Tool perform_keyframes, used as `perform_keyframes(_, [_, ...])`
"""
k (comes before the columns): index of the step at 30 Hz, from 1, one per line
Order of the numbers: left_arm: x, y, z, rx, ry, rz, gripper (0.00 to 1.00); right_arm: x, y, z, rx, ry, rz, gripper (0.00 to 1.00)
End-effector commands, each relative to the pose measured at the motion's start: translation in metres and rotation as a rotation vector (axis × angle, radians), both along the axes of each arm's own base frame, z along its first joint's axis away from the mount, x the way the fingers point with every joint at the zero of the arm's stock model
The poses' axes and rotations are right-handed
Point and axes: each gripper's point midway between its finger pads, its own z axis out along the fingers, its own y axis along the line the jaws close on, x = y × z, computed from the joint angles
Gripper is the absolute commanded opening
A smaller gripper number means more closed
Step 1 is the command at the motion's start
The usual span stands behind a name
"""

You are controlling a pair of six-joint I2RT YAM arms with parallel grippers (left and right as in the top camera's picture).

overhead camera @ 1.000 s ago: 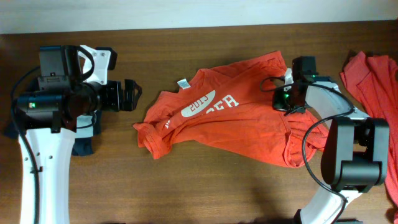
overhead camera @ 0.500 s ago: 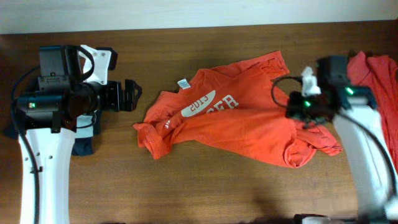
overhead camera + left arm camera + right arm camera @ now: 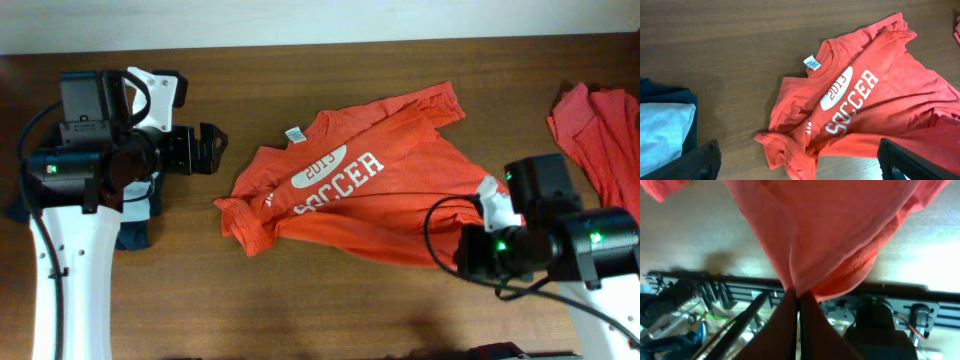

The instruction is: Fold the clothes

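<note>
The right claw [image 3: 799, 296] is shut on a thin pinch of the shirt [image 3: 380, 200]; the cloth could be pulled free under drag. The left claw [image 3: 217, 150] is open and empty.

Overhead: light even and fairly bright, from above. The table [image 3: 330, 310] read dark brown with no hard glare; pale strip [image 3: 300, 20] along the top edge nearly washed out. Shadows soft and short under the shirt [image 3: 380, 200] hem and beside the left arm [image 3: 70, 260]. Small green lamp [image 3: 497, 243] glowed on the right arm [image 3: 600, 240]. Picture sharp, print readable

Left wrist: dull sheen on the table toward the top; shirt in focus; left fingers [image 3: 695, 162] dark and soft-edged in the bottom corners

Right wrist: shirt hung close to the lens, blurred. Right fingers [image 3: 785, 330] soft, tinted red. White glare burned out the table at right; a dark smudge of shadow at left
</note>
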Motion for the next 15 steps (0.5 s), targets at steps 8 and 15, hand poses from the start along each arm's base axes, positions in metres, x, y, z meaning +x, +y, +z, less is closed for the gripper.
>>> perform_keyframes(8, [0.001, -0.002, 0.003, 0.004, -0.015, -0.019, 0.99, -0.054, 0.032, 0.003, 0.052, 0.124, 0.174, 0.04])
perform_keyframes(15, [0.001, -0.002, 0.003, 0.005, -0.015, -0.019, 0.99, -0.059, 0.043, 0.001, 0.04, 0.132, 0.237, 0.18])
